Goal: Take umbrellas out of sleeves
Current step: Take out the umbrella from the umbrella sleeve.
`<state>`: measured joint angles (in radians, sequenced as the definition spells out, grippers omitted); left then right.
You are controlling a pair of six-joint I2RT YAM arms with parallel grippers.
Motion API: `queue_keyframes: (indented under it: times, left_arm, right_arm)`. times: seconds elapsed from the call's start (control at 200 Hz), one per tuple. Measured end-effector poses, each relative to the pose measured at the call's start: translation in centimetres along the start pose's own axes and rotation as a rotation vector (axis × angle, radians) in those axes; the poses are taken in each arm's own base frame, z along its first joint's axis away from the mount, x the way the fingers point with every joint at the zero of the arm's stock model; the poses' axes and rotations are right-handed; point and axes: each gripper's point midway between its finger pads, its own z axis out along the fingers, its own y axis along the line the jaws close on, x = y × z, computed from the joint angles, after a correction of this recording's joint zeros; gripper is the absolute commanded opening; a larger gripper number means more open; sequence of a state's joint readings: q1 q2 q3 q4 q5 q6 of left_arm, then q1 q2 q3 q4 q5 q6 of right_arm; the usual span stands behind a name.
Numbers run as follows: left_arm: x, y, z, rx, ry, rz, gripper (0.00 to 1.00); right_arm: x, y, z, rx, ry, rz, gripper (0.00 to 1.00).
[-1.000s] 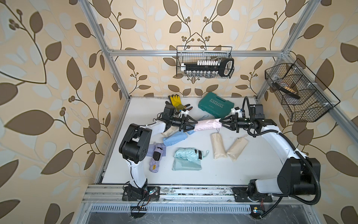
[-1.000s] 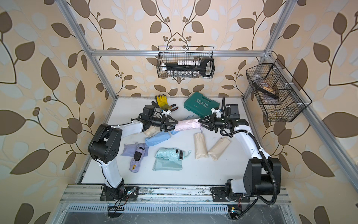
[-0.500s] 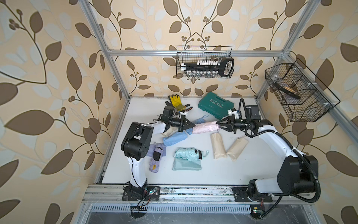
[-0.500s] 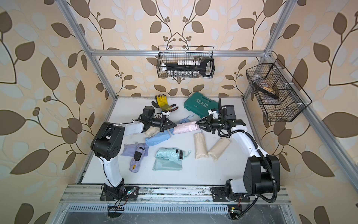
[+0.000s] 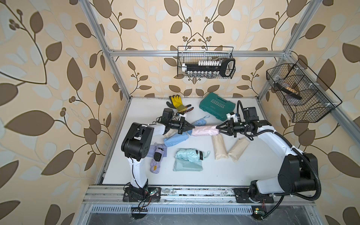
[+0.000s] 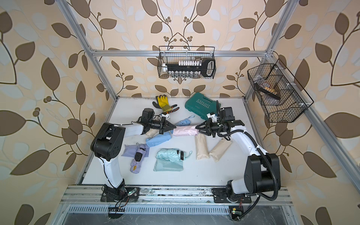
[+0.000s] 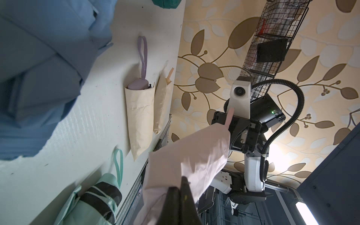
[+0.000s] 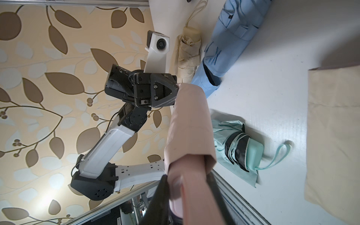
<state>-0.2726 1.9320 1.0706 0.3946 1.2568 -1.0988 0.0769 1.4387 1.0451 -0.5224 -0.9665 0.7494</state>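
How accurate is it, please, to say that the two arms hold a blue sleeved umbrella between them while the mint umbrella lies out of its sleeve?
Nearly: the sleeved umbrella between the left fingers and the right fingers is pink, not blue, as both top views show. The mint umbrella does lie out of its sleeve.

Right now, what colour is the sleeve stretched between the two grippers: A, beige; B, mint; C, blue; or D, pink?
D: the left gripper pinches the closed end of the pink sleeve, and the right gripper grips the pink umbrella poking out of its mouth.
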Motion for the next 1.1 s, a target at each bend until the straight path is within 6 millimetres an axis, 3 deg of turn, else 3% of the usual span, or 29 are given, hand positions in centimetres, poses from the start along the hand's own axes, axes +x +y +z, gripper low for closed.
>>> queue_keyframes:
  times: [0.48,1.1]
  left_arm:
    - [0.2,0.7,-1.8,-0.033,-0.02,0.007,0.01]
    - [0.7,4.5,-3.6,-0.139,-0.059,-0.095,0.02]
  right_arm:
    - [0.4,-1.4,0.2,0.022,0.007,-0.006,0.14]
    - [-0.4,-3.8,-3.5,0.042,-0.043,0.065,0.13]
